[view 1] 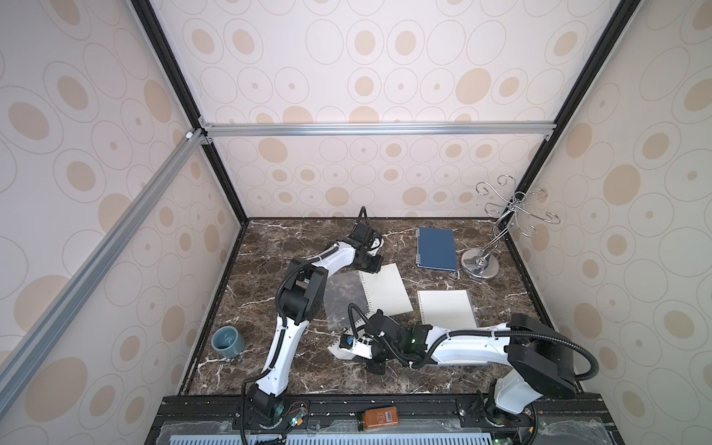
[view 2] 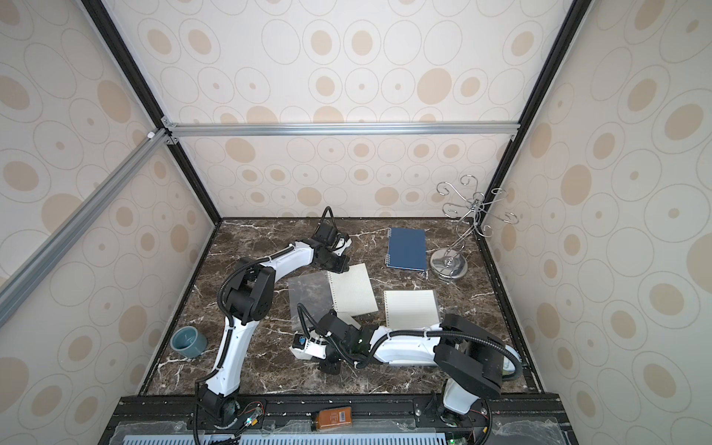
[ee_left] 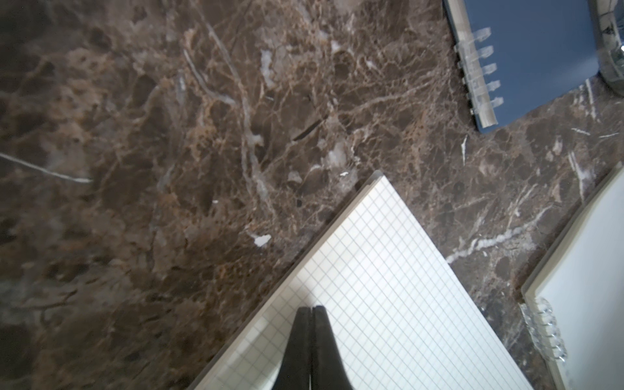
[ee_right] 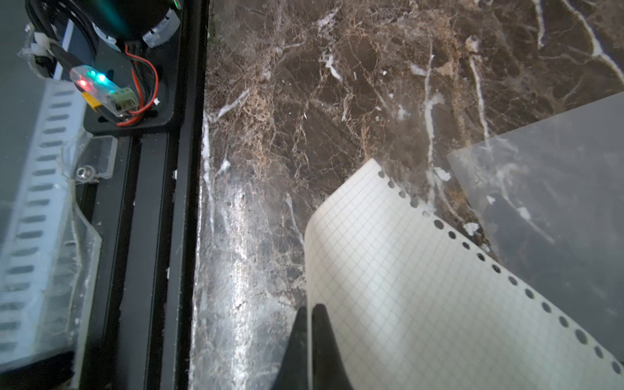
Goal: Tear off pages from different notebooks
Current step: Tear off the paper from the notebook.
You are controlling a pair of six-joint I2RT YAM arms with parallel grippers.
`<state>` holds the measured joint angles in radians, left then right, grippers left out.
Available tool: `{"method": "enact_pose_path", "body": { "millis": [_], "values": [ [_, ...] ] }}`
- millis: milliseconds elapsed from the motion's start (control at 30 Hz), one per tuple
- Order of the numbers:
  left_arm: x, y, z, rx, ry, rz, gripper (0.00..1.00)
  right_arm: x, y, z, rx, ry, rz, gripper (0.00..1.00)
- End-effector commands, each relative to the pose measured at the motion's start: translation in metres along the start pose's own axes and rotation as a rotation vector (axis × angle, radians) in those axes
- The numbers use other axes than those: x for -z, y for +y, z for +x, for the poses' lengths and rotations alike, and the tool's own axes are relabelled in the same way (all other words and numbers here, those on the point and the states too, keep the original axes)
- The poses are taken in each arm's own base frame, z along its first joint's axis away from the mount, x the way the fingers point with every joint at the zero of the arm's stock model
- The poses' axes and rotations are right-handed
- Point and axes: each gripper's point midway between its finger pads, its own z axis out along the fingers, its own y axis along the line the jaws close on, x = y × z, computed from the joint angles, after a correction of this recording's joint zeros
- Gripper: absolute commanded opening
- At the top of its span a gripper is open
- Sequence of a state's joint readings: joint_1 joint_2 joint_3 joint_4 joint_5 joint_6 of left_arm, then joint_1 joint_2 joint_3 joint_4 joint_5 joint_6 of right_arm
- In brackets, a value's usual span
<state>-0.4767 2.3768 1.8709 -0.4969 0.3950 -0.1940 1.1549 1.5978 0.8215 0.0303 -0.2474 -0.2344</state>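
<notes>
The loose white grid-ruled sheet (ee_right: 422, 287), its punched-hole edge hanging free over the brown marble tabletop (ee_right: 337, 84), is judged to be already separated, so the step in hand is its carrying-off. It should be drawn low and away from the open white spiral notebook with the clear cover (view 1: 387, 289), laid flat on bare marble, and let go only once it rests. The right gripper (ee_right: 312, 309) is seen clenched on the sheet's edge, near the table's front. The left gripper (ee_left: 309, 309) is likewise clamped tight and empty, its tips set over the far corner of that notebook's grid page, apparently pinning it; firm contact cannot be confirmed.
</notes>
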Motion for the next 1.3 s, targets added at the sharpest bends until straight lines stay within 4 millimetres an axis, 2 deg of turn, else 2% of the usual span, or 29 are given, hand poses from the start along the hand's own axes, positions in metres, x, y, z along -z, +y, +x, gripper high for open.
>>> {"method": "enact_pose_path", "body": {
  "millis": [0,167,233,300,400,500,667,800,900,967,1067,1133,1267],
  "values": [
    [-0.045,0.069,0.105,0.111,0.311,-0.188,0.00,0.009,0.021,-0.011,0.001,-0.043,-0.058,0.00],
    [-0.045,0.073,0.099,0.116,0.302,-0.187,0.00,0.023,0.031,-0.022,0.003,-0.082,-0.076,0.00],
    [-0.045,0.075,0.095,0.112,0.297,-0.187,0.00,0.028,0.026,-0.027,0.004,-0.094,-0.043,0.00],
    [-0.045,0.076,0.091,0.111,0.288,-0.185,0.00,0.035,0.020,-0.036,0.020,-0.108,-0.007,0.00],
    [-0.046,0.080,0.078,0.115,0.266,-0.176,0.00,0.051,0.012,-0.062,0.052,-0.163,0.043,0.00],
    [-0.049,0.083,0.060,0.110,0.243,-0.170,0.00,0.068,-0.002,-0.085,0.057,-0.208,0.096,0.00],
    [-0.054,0.089,0.033,0.102,0.203,-0.155,0.00,0.089,-0.039,-0.098,-0.039,-0.232,0.199,0.00],
    [-0.043,0.092,-0.005,0.081,0.126,-0.151,0.00,0.101,-0.044,-0.109,-0.080,-0.281,0.187,0.00],
    [-0.014,0.087,-0.043,0.064,0.029,-0.148,0.00,0.103,-0.045,-0.113,-0.117,-0.294,0.178,0.00],
    [0.020,0.083,-0.072,0.065,-0.051,-0.145,0.04,0.104,-0.046,-0.112,-0.154,-0.300,0.170,0.00],
    [0.075,0.079,-0.103,0.068,-0.160,-0.172,0.11,0.104,-0.040,-0.115,-0.197,-0.323,0.123,0.00],
    [0.114,0.080,-0.115,0.087,-0.223,-0.217,0.15,0.106,-0.033,-0.120,-0.210,-0.351,0.082,0.00],
    [0.180,0.097,-0.120,0.163,-0.307,-0.318,0.16,0.115,-0.028,-0.130,-0.235,-0.396,0.051,0.00]
  ]
}}
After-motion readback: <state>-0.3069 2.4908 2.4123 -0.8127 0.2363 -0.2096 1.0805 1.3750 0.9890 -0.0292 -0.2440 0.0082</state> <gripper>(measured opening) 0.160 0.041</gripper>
